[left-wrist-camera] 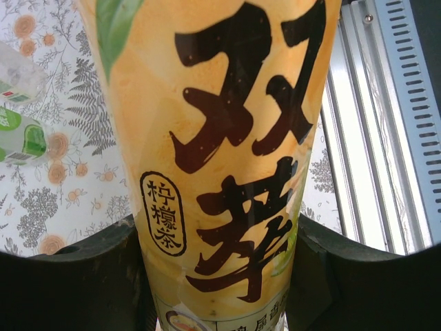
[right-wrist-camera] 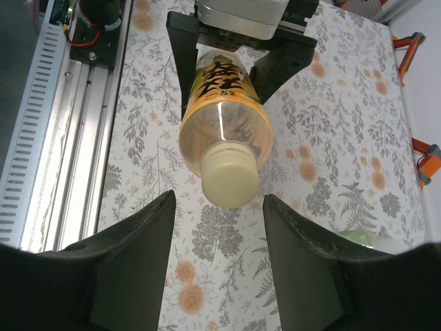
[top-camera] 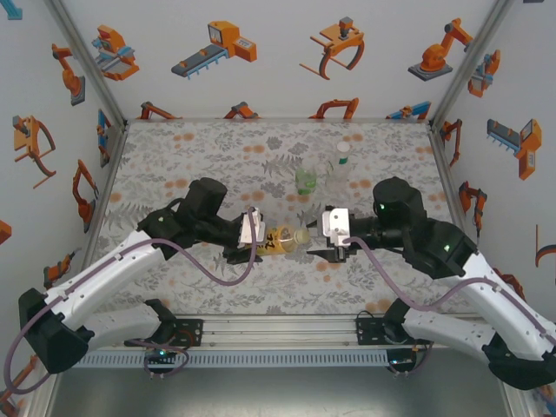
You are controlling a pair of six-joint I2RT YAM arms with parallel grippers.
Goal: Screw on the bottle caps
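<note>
Pale yellow-green cap (right-wrist-camera: 231,181) sits on the neck of the orange-labelled bottle (right-wrist-camera: 224,103), which lies sideways over the floral table (top-camera: 174,174); the cap points into the mouth of the right gripper (right-wrist-camera: 216,224), whose jaws stand spread on either side, touching nothing; the left gripper (left-wrist-camera: 217,276) is clamped on the bottle's body; behind, well apart, stand a green-labelled bottle (top-camera: 306,180) and a clear bottle (top-camera: 342,174).
</note>
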